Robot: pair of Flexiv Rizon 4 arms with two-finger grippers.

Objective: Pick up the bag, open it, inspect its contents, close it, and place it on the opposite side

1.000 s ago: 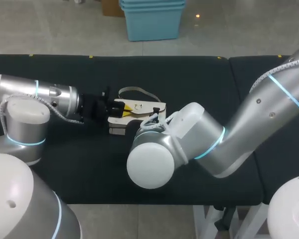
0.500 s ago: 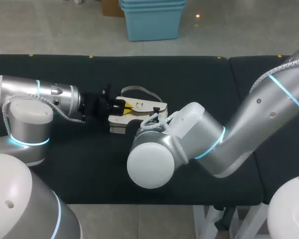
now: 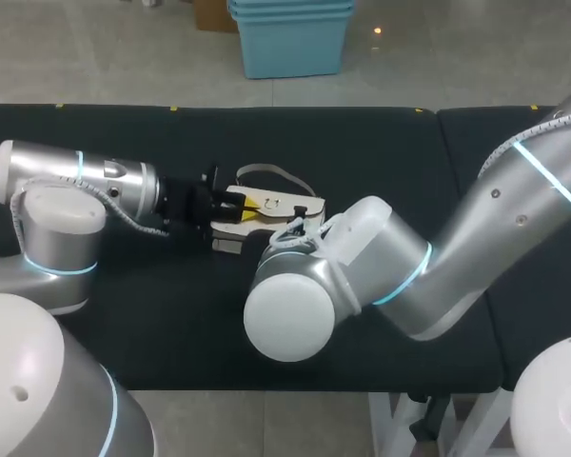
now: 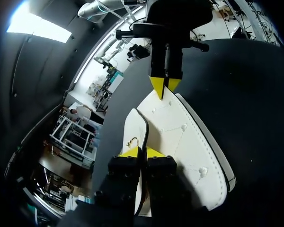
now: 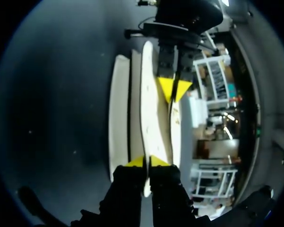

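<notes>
With the left claw (image 4: 142,152) and right claw (image 5: 149,161) each pinched shut on opposite ends of the white bag (image 3: 276,202) at the middle of the desk (image 3: 390,162), uneven pulling could slip a thin edge free.

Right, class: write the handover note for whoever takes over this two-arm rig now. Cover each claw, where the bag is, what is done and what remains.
Left claw: shut on an edge at one end of the white bag.
Right claw: shut on the bag's opposite end.
Bag: near the middle of the black table, held between both claws; cannot tell if it is lifted.
Done: both arms have a grip.
Left: the mouth looks barely parted and no contents show, so open, inspect, close, then place on the opposite side.
</notes>
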